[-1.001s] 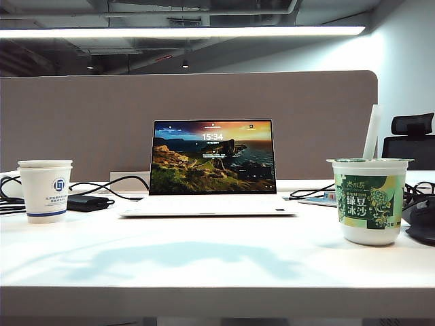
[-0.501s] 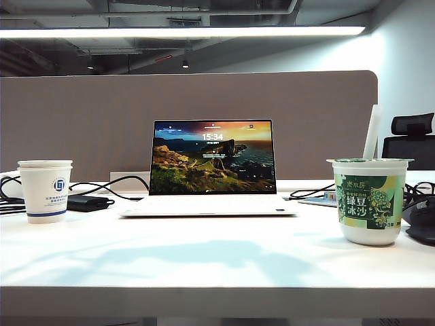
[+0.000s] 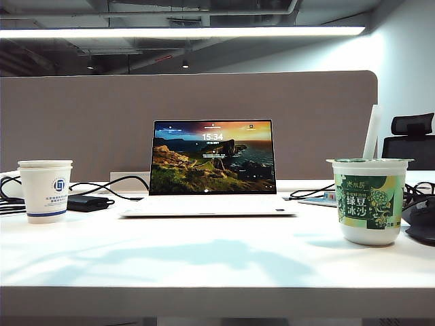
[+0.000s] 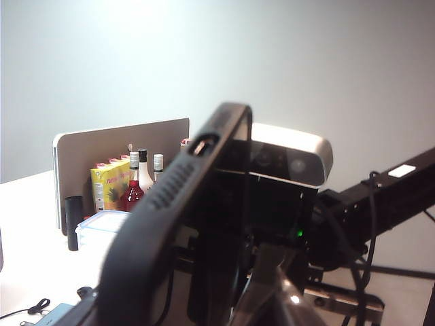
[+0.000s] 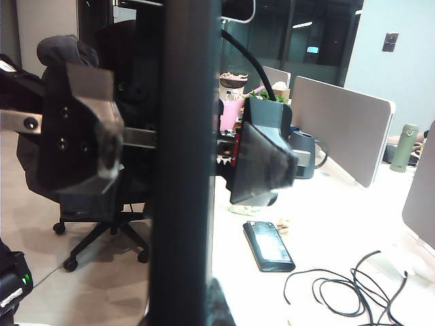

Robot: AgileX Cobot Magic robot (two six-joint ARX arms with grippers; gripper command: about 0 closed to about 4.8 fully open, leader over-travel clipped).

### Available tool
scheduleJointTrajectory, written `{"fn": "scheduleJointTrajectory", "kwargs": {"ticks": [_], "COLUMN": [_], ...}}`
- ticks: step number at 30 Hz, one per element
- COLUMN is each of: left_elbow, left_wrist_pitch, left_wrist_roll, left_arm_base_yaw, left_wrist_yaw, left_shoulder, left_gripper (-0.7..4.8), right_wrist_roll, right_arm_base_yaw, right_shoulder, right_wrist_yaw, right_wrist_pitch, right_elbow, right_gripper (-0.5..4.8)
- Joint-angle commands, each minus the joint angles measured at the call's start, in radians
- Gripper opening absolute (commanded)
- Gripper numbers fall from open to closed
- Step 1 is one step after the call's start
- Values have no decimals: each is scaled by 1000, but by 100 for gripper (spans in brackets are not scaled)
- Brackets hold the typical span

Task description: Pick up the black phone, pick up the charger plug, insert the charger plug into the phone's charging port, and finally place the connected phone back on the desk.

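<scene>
Right hand clamps glossy black rectangular phone point(image 4: 158, 224), blocking both wrist views; left hand, partly open, just behind it.

the exterior view sits low at the front edge of the desk point(image 3: 217, 268), facing level across it to the laptop point(image 3: 212, 166) and partition, with neither arm in sight. the left wrist view looks past the black phone's point(image 4: 180, 224) edge, very near, toward a pale wall. the right wrist view looks along the phone point(image 5: 185, 163) into the office, sharing that phone.
</scene>
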Motion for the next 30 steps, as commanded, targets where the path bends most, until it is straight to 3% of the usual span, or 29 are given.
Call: {"fn": "scheduleJointTrajectory", "kwargs": {"ticks": [1, 13, 30], "left_elbow": [5, 5, 5], "left_wrist_pitch": [33, 82, 68], "left_wrist_roll": [-26, -69, -74], "left_arm_base_yaw": [-1, -1, -1], "left_wrist_yaw": [-19, -39, -34], "left_shoulder": [-2, -2, -2], "left_gripper": [308, 308, 306], "right_wrist_roll": [5, 58, 64], "right_arm_base_yaw": [0, 23, 24], "right_shoulder": [-7, 28, 38], "right_wrist_yaw": [2, 9, 16], "right_wrist_pitch": [40, 146, 144], "right_elbow": [6, 6, 6], "right_gripper": [-1, -1, -1]}}
